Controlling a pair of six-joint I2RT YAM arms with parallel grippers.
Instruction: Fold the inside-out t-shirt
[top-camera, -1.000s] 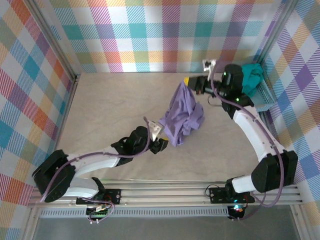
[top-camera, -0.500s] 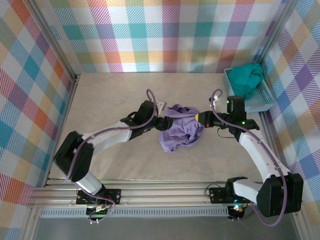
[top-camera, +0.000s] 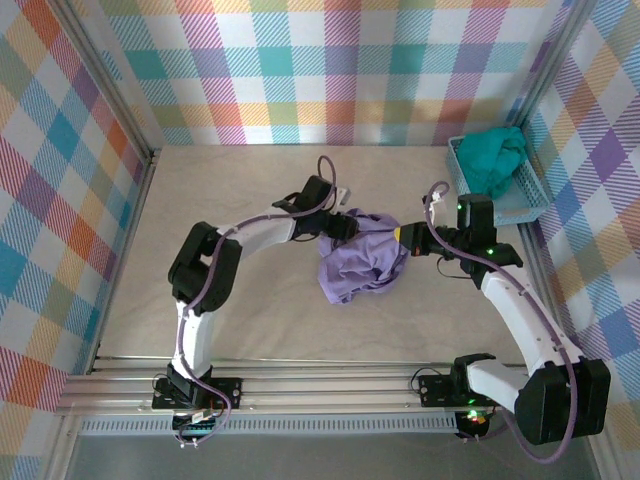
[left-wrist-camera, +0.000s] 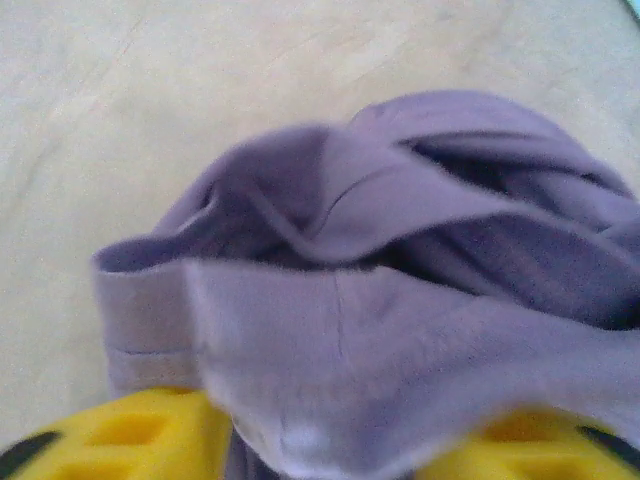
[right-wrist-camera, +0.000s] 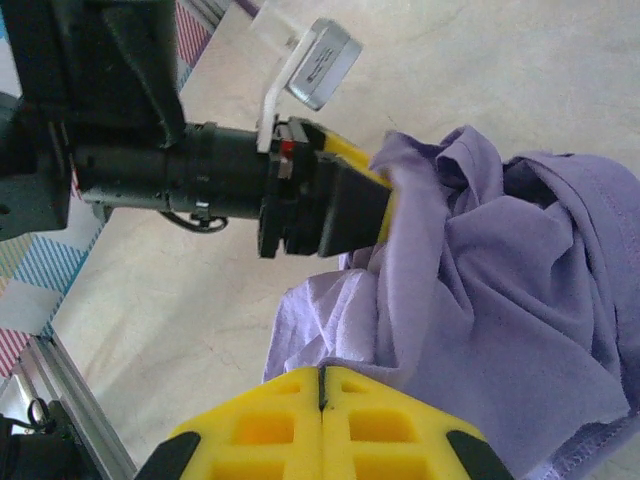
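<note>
Top external view: the inside-out t-shirt (top-camera: 362, 262) lies as a crumpled lavender heap near the middle of the worktop (top-camera: 230, 180), with one hand at each side of its far edge. The left hand (top-camera: 343, 226) touches the heap's far-left corner, and the right hand (top-camera: 402, 237) touches its right edge. The two hands face each other across the cloth, and most of the bundle spills from the line between them toward the arm bases. Left wrist view: a thick fold of purple cloth sits between the yellow fingers (left-wrist-camera: 130, 430), which stand apart. They are not yet clamped on it. Right wrist view: the right hand is clenched, fingers pressed flat together, with cloth meeting their tips. A thin edge is pinched there. Neither arm is clearly nearer, so the next move likely depends on drawing the hands apart, left and right, to spread the shirt.
</note>
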